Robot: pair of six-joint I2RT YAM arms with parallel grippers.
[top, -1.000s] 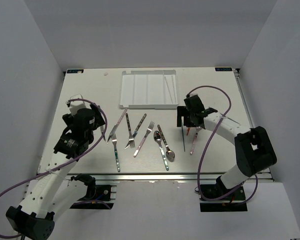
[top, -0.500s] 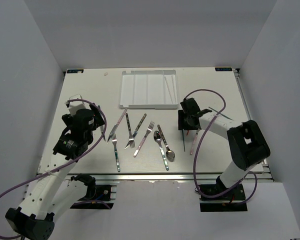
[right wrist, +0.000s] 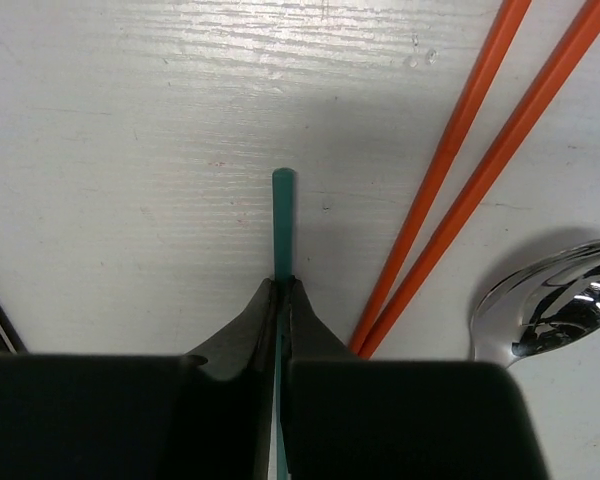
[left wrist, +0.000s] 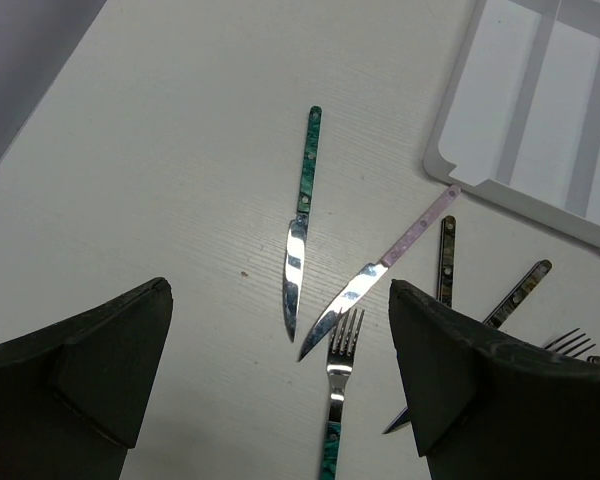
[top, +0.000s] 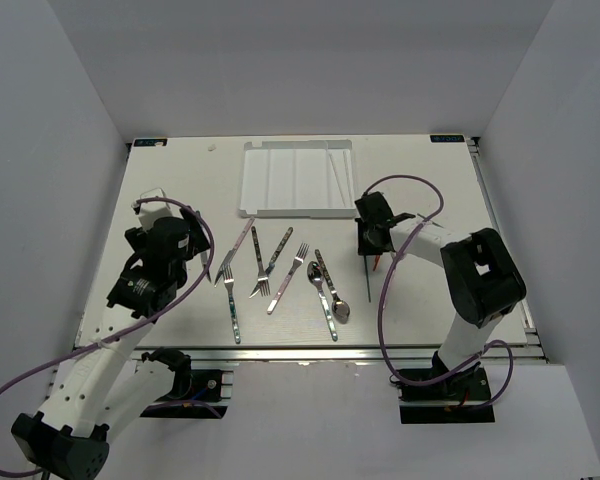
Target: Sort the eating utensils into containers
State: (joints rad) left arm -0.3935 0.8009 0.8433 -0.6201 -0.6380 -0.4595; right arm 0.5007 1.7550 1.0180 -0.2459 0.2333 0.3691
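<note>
Right gripper shifted inward, pinching green chopstick, its length hidden; left gripper spread.

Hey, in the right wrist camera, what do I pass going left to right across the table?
teal chopstick, pinched in the right hand → left orange chopstick → right orange chopstick → spoon bowl

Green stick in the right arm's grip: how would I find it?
Find the white tray at the table's far edge. Just in front of its right corner, the right pincer pinches a thin green stick; the two sticks beside it are orange.
</note>
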